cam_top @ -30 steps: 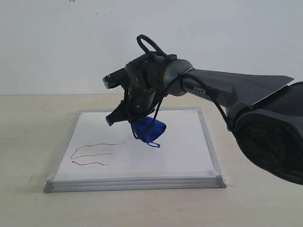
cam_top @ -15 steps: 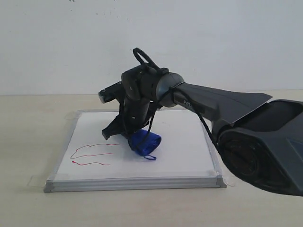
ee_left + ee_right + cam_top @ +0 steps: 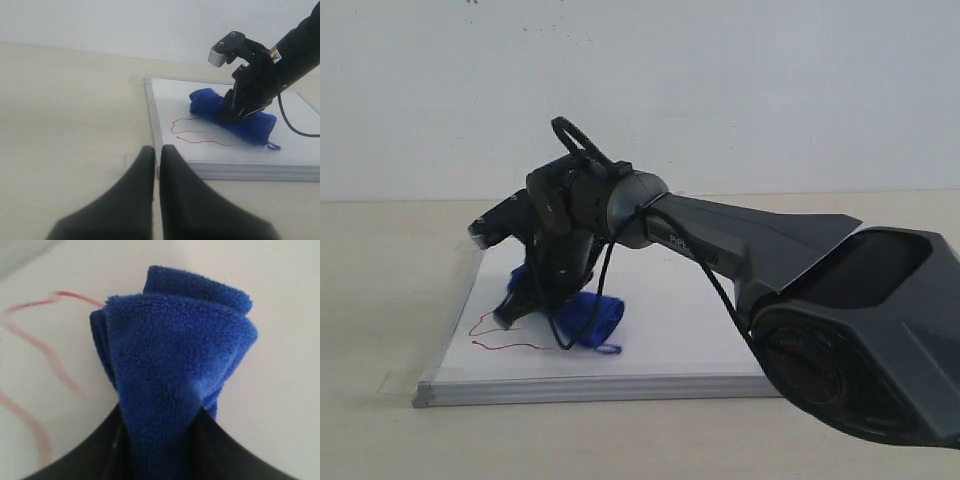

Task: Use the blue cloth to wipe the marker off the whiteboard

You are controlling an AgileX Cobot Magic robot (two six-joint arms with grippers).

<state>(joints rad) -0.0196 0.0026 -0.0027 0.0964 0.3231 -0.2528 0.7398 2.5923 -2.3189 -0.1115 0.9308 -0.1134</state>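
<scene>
Blue cloth (image 3: 586, 318): royal blue, fuzzy nap, no pattern.
Marker (image 3: 202, 141): thin red wavy line.
Whiteboard (image 3: 660, 330): plain white face, silver-grey frame.
Desk (image 3: 370, 420): pale beige, unpatterned.
Wall (image 3: 720, 80): off-white, plain.
Right arm (image 3: 720, 235): charcoal-black shell, small white lettering.
Left gripper (image 3: 156, 160): matt black jaws.

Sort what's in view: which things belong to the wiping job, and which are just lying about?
Job: blue cloth, marker, whiteboard, right gripper clamped on the cloth.
Not in it: left gripper, shut, off the board; table.
</scene>
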